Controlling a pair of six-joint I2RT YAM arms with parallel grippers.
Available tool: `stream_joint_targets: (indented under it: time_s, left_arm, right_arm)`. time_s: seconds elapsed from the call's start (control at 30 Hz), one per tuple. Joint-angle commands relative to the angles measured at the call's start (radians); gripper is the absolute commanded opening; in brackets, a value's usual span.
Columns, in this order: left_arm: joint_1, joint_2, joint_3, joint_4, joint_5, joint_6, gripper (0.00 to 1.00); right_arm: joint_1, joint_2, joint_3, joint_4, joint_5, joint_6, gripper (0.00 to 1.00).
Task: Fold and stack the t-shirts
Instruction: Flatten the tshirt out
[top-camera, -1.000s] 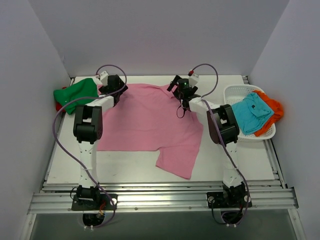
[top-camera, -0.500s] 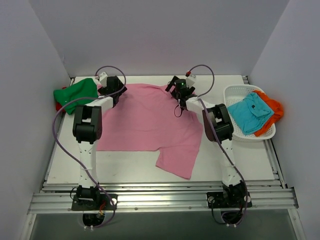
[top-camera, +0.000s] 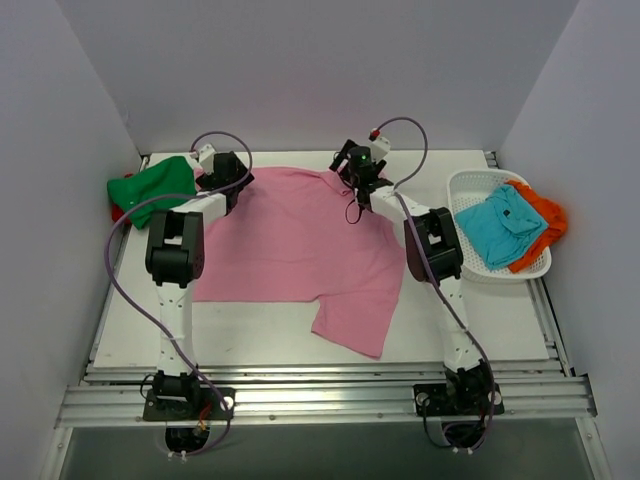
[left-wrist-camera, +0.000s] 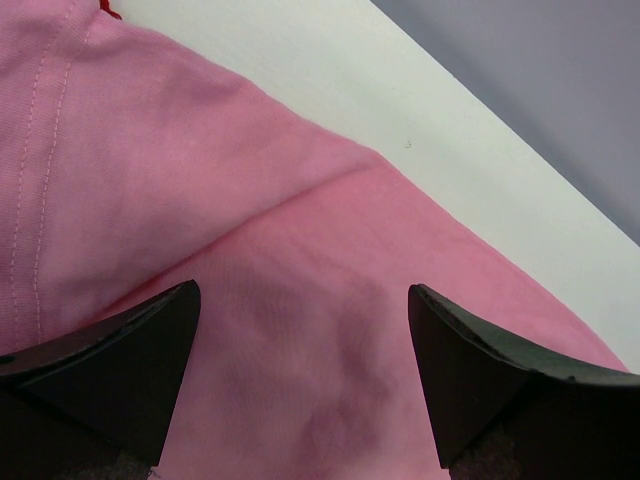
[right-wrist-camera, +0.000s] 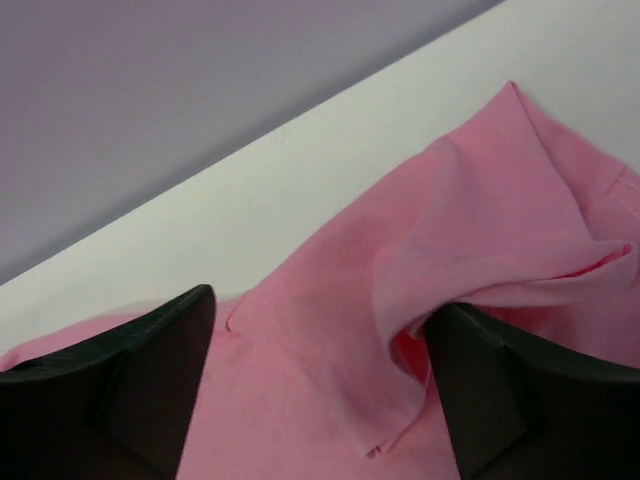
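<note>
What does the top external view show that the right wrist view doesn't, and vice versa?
Only the top view: the green shirt, the white basket holding the teal shirt and orange shirt, and the left gripper at the far edge of the pink shirt. Only the right wrist view: a raised fold in the cloth between the right gripper's open fingers. Both: the pink shirt, the white table and the grey back wall.

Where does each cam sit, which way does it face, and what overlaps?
Top: above and behind, looking down at table; left arm, right arm whole, bases nearest.
Left wrist: looks down past open left gripper at pink shirt.
Right wrist: same, past open right gripper, at shirt's rumpled edge.
Shared: all three see the pink shirt.
</note>
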Motion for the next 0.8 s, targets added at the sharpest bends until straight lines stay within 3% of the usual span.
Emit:
stream_joint_targets:
  time_s: [0.0,0.03,0.13,0.2,0.3,0.63,0.77]
  left_arm:
    - [-0.002,-0.028,0.003,0.044,-0.014,0.021,0.94]
    - [-0.002,-0.03,0.003,0.042,-0.014,0.021,0.94]
    - [-0.002,-0.028,0.0,0.045,-0.012,0.023,0.94]
    - [-0.002,-0.03,-0.001,0.045,-0.014,0.023,0.94]
    - [-0.002,-0.03,0.0,0.045,-0.012,0.023,0.94]
    - [-0.002,-0.031,-0.005,0.05,-0.011,0.026,0.94]
    - [-0.004,-0.033,-0.008,0.056,-0.009,0.03,0.94]
  right_arm:
    - [-0.008,0.04,0.091,-0.009,0.019,-0.028,0.74]
    - [-0.008,0.049,0.107,-0.015,0.018,-0.03,0.56]
    - [-0.013,0.076,0.156,-0.028,0.007,-0.037,0.23]
    - [-0.017,0.092,0.177,-0.032,-0.001,-0.034,0.09]
    - [-0.019,0.106,0.191,-0.028,-0.005,-0.033,0.0]
    - [-0.03,0.234,0.422,-0.049,-0.001,-0.051,0.0]
    - [-0.043,0.28,0.501,0.024,0.002,-0.05,0.0]
